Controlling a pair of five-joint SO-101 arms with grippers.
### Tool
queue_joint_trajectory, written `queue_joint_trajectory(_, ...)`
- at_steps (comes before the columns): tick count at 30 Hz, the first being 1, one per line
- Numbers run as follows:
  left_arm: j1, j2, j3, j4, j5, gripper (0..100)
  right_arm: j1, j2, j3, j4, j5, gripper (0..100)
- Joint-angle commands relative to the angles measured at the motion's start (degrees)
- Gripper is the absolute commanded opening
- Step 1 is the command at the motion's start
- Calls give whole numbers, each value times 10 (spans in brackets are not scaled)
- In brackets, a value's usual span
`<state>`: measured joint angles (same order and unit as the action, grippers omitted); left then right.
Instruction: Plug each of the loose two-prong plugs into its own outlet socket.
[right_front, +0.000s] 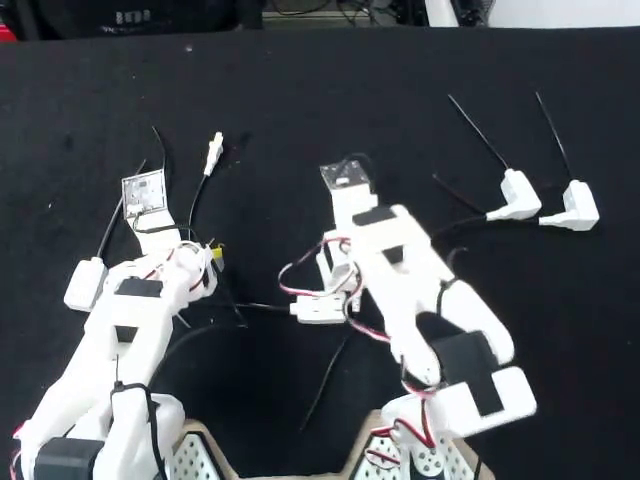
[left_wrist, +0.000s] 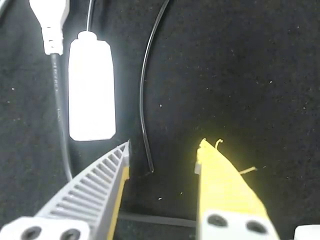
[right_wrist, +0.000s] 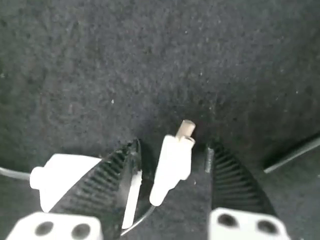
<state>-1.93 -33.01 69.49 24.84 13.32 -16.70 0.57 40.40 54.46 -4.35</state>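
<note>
- High view: black worktop (right_front: 300, 90). The left arm is at the lower left, with the left pincer (right_front: 205, 262) left of centre. The right arm runs from the lower right towards the centre, with the right pincer (right_front: 335, 285) beneath it. A spare corded plug (right_front: 213, 152) lies at the upper left. One corded white fitting (right_front: 518, 195) and its twin (right_front: 578, 207) lie at the upper right.
- Left wrist view: the left pincer (left_wrist: 164, 147) is part open and holds nothing; the end of a thin black cord (left_wrist: 146, 100) lies between its fingers. A white socket block (left_wrist: 91, 90) lies just beyond the grey finger, its long axis running away from the wrist.
- Right wrist view: the right pincer (right_wrist: 172, 147) is part open and straddles the two-prong plug (right_wrist: 172, 167), with a gap showing on each side, so there is no grip yet. The plug lies flat on the worktop. Its long axis runs roughly along the gap, a little aslant, and the prongs (right_wrist: 185, 130) point away from the wrist.
- Step judged: grasping the plug. Close squarely on the body behind the prongs and leave the prongs free. Correct the slant before meeting a socket.
</note>
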Motion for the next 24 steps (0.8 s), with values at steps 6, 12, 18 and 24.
queue_joint_trajectory(6, -5, -14, -5, -11, 1, 213, -1, -31, 32, -19, 3, 31)
queue_joint_trajectory(12, -5, -14, -4, -11, 1, 213, 54, -48, -11, 38, 77, 11)
queue_joint_trajectory(18, -5, -14, -5, -11, 1, 213, 130, -143, -175, 188, 298, 10)
queue_joint_trajectory(24, -5, -13, -6, -11, 0, 213, 156, -210, -305, 220, 543, 11)
